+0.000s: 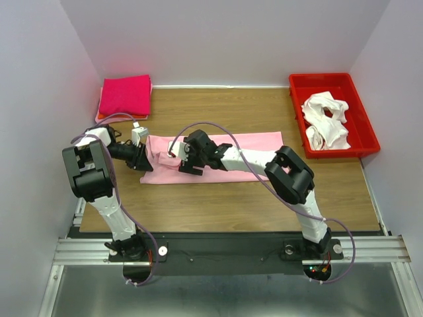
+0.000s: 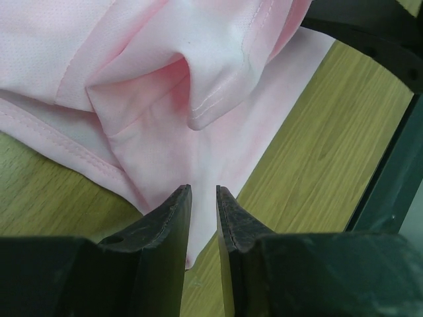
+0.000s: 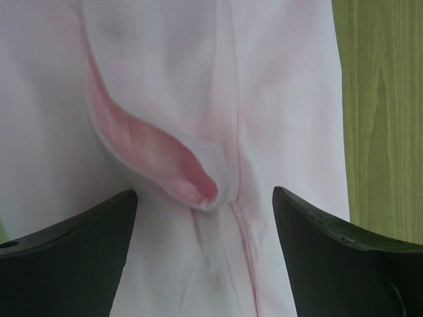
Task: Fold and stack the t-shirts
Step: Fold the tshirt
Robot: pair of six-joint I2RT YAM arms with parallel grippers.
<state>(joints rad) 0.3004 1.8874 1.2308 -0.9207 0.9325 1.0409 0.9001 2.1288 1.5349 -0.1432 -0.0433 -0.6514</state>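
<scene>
A light pink t-shirt (image 1: 244, 148) lies folded into a long strip across the middle of the table. My left gripper (image 1: 147, 160) is at the strip's left end. In the left wrist view its jaws (image 2: 203, 188) stand a narrow gap apart above a corner of the pink cloth (image 2: 165, 66), pinching nothing. My right gripper (image 1: 177, 158) hovers just right of it, wide open (image 3: 204, 191) over a raised fold of the same shirt (image 3: 165, 66). A folded hot pink t-shirt (image 1: 125, 94) sits at the back left on a salmon one (image 1: 100, 117).
A red tray (image 1: 317, 78) at the back right holds a crumpled white t-shirt (image 1: 325, 119). White walls close in the table on the left, back and right. Bare wood (image 1: 218, 205) shows between the shirt and the arms' bases.
</scene>
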